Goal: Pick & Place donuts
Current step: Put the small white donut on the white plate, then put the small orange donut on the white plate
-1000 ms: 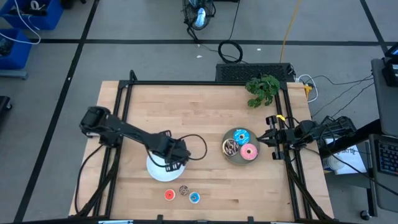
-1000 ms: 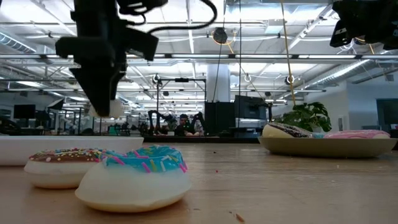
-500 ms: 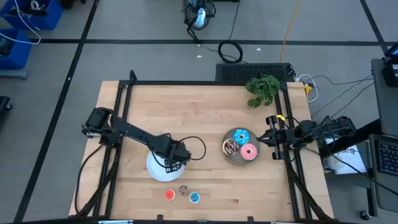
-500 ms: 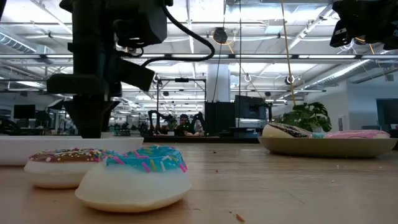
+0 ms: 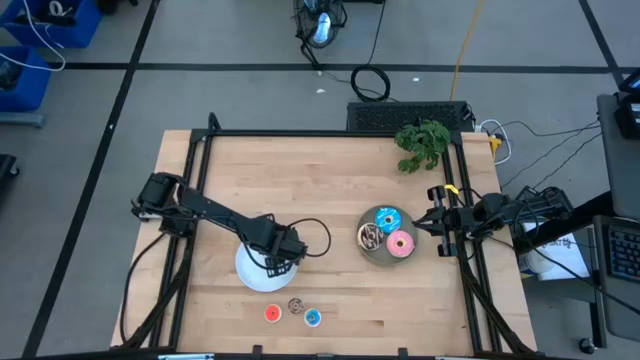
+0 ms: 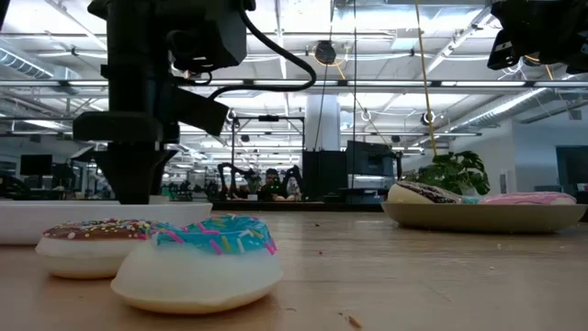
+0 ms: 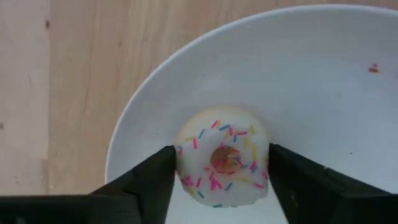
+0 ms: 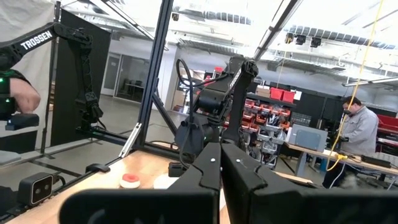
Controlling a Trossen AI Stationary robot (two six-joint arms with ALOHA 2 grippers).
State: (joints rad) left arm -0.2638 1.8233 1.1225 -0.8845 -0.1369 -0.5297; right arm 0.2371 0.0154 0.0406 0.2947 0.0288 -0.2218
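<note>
I have the left hand (image 7: 221,180) low over the white plate (image 7: 323,74), its fingers apart on either side of the pale pink donut (image 7: 222,157), which lies on the plate. I would widen them until both clear the donut, then lift straight up so nothing drags it. The right hand (image 8: 221,163) waits pressed together beyond the grey plate (image 5: 372,252).

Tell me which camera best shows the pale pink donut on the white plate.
Left wrist view: the pale pink donut is in plain sight, lying on the white plate between the left tool fingers. In the high and low views the arm hides it; the right wrist view doesn't clearly show it.
</note>
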